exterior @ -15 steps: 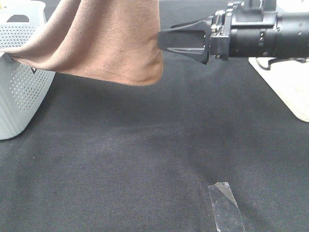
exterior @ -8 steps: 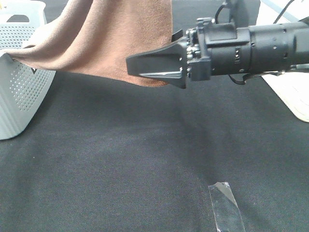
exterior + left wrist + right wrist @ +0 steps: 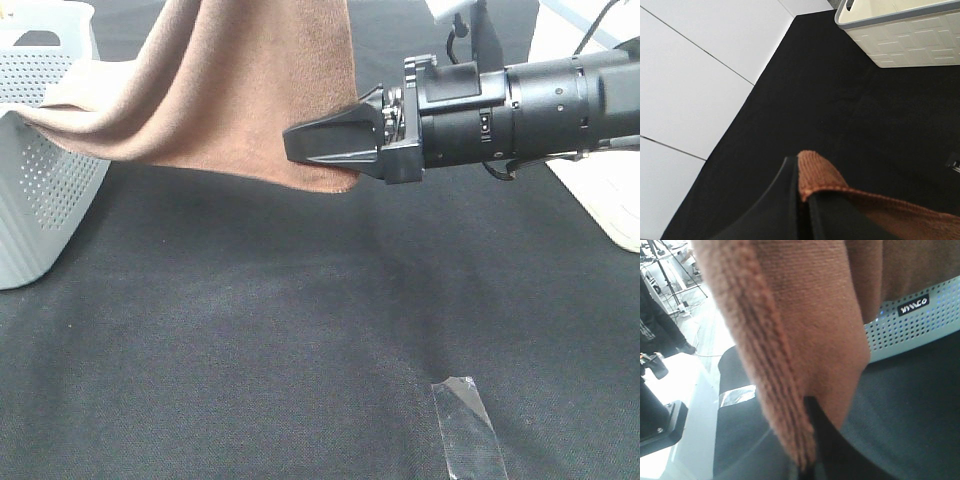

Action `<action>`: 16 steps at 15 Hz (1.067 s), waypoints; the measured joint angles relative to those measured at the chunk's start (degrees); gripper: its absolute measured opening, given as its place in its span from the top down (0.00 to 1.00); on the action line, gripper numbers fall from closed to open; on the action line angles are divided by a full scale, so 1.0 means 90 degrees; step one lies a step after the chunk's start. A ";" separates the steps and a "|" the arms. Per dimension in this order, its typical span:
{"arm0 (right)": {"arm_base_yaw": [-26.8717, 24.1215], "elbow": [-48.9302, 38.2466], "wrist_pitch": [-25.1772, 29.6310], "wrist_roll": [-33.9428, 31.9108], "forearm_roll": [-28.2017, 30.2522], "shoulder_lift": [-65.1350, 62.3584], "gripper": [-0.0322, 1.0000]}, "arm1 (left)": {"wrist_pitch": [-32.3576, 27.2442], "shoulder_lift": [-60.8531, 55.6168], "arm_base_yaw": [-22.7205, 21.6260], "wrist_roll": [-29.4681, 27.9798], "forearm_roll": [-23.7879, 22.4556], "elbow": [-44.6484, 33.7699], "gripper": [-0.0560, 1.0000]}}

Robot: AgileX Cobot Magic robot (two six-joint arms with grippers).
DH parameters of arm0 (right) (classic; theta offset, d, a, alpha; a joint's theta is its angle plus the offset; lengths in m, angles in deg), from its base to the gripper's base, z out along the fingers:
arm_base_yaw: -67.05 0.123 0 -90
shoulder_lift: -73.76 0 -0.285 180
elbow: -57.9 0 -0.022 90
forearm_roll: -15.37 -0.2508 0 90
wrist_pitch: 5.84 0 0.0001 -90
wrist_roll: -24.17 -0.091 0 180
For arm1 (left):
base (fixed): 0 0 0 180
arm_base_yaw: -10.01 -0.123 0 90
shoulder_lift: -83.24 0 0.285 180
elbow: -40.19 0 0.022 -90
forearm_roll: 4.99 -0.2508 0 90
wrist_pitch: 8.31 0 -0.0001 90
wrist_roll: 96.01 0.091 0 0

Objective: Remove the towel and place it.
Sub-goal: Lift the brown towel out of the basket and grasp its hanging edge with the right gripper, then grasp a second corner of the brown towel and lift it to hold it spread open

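Observation:
The brown towel (image 3: 230, 90) hangs from above the exterior high view, with one end draped over the rim of the grey perforated basket (image 3: 40, 190) at the left. My left gripper (image 3: 802, 195) is out of that view; in the left wrist view it is shut on a towel corner (image 3: 815, 172). My right gripper (image 3: 292, 145) reaches in from the right, level with the towel's lower hanging edge, and its jaws are closing. In the right wrist view the towel's hem (image 3: 805, 315) runs down between the fingers of that gripper (image 3: 807, 450), with the basket (image 3: 910, 325) behind.
A cream-white bin (image 3: 610, 190) stands at the right edge of the black tablecloth and also shows in the left wrist view (image 3: 900, 35). A strip of clear tape (image 3: 468, 425) lies on the cloth near the front.
My right gripper moved left from beside the towel to its lower edge, then drew back slightly to the right and is now closing its jaws. The towel's lower corner shifted a little to the right with it.

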 joint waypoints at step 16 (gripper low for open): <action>0.0000 0.4539 0.0547 -0.9002 0.6939 -0.0917 0.96 | -0.0522 0.0000 -0.0013 -0.1140 -0.0376 0.0000 0.95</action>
